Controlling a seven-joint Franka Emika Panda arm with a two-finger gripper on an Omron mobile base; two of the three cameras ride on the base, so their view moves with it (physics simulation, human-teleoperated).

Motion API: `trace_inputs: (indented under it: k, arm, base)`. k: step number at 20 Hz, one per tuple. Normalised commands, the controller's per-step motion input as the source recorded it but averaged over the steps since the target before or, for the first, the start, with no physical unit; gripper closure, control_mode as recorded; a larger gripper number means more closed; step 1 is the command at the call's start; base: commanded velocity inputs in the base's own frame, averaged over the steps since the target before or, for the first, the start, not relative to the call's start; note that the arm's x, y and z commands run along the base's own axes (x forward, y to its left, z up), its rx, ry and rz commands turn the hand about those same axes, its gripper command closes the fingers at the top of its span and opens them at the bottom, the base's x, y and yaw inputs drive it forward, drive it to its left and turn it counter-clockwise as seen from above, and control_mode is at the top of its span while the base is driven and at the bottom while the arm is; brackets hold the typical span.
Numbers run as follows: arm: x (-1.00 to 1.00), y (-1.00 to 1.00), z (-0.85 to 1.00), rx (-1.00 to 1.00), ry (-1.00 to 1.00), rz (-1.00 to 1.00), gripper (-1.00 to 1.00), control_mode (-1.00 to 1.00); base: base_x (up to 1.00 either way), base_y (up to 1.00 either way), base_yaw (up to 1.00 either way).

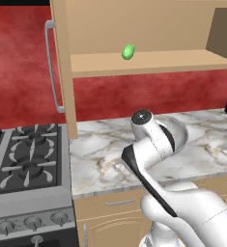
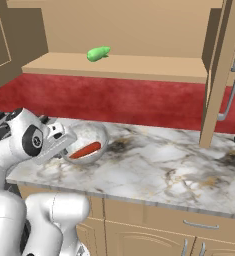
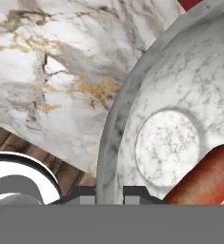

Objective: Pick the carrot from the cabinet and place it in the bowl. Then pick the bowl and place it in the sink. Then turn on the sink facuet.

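Currently, left base view: the light tan wooden wall cabinet [image 1: 148,29] has its door swung open, with the long grey metal bar handle [image 1: 50,67] on the door's outer face; a small green rounded vegetable [image 1: 128,51] lies on the plain shelf. The white robot arm [image 1: 158,144] bends over the white-grey marble bench [image 1: 100,159], and a grey gas stove [image 1: 25,164] sits to the left of the bench. Right base view: the round shallow bowl, speckled white-grey inside [image 2: 91,137], stands on the marble bench [image 2: 154,170] near its left back edge, with the short orange-red tapered carrot [image 2: 85,150] lying inside it. The arm's hand reaches the bowl's near rim from the left; the fingers are hidden behind the hand there. The green vegetable [image 2: 98,53] rests on the cabinet shelf [image 2: 124,65] above. Hand view: the two dark fingers [image 3: 86,195] stand close together, one on each side of the bowl rim [image 3: 106,157], pinching it. The carrot [image 3: 206,176] lies on the bowl's floor beside the pale round centre [image 3: 168,147].
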Motion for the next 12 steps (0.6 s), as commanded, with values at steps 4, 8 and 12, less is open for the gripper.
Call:
trace_inputs:
  k: [4, 8, 12]
  arm:
    - [-1.00, -0.04, 0.93, 0.00, -0.07, 0.45, 1.00, -1.00]
    - [-0.89, -0.07, 0.79, 0.00, -0.03, 0.50, 1.00, -1.00]
    - [-0.63, -0.01, 0.56, 0.00, 0.00, 0.44, 1.00, -1.00]
  base:
    - [0.00, 0.00, 0.00]
    - [0.00, 0.00, 0.00]
    - [0.00, 0.00, 0.00]
